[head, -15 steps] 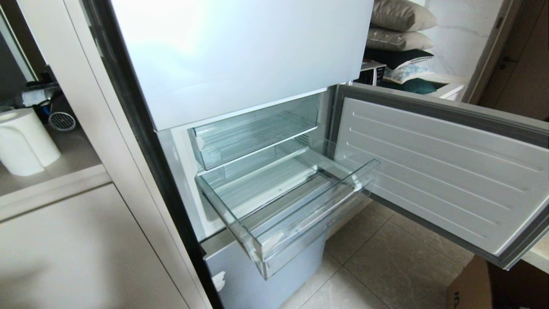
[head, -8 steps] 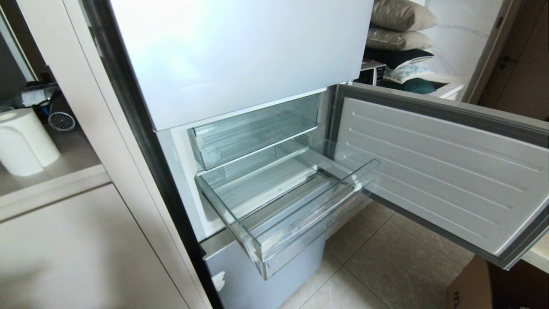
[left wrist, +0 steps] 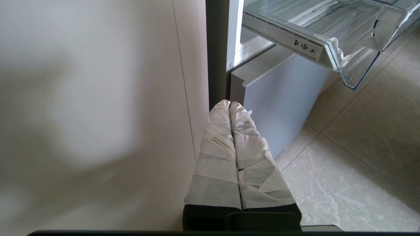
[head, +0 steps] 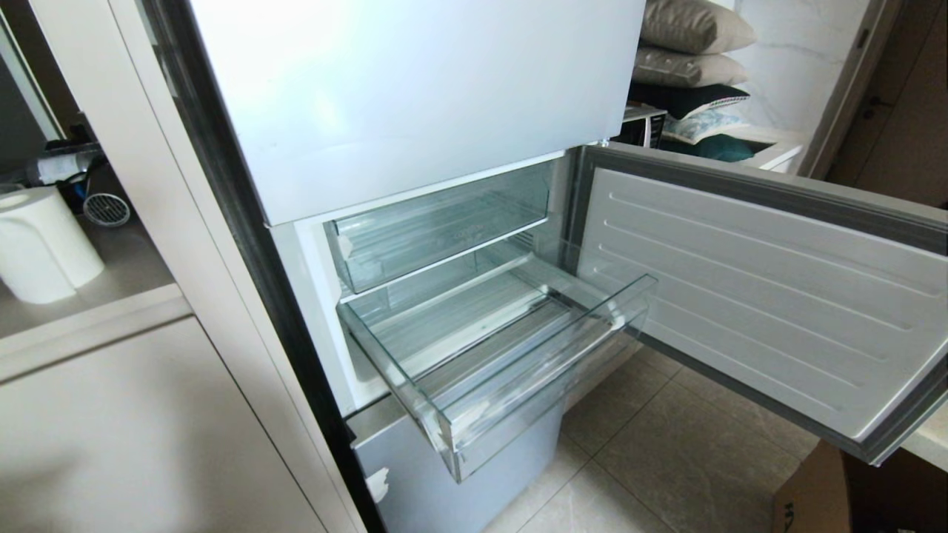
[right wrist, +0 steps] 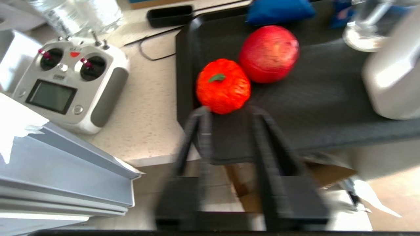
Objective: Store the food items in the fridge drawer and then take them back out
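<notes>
The fridge drawer point(head: 518, 377) is pulled out and holds nothing; in the left wrist view its front corner point(left wrist: 331, 49) shows above the floor. Both food items lie side by side on a black tray point(right wrist: 311, 108) on a counter: the bumpy orange-red fruit point(right wrist: 223, 86) and the smooth red fruit point(right wrist: 269, 53). My right gripper point(right wrist: 229, 111) hangs open just short of the orange-red fruit, with nothing between its fingers. My left gripper point(left wrist: 229, 104) is shut and empty, parked low beside the fridge's lower front.
The fridge door point(head: 755, 296) stands swung open to the right. An upper clear drawer point(head: 437, 229) sits pushed in. On the counter lie a white remote controller point(right wrist: 69, 82), a glass point(right wrist: 367, 23) and a white object point(right wrist: 393, 75). A cardboard box point(head: 822, 496) sits on the floor.
Nothing has moved in the head view; the drawer and door stand as before, and neither arm shows there.
</notes>
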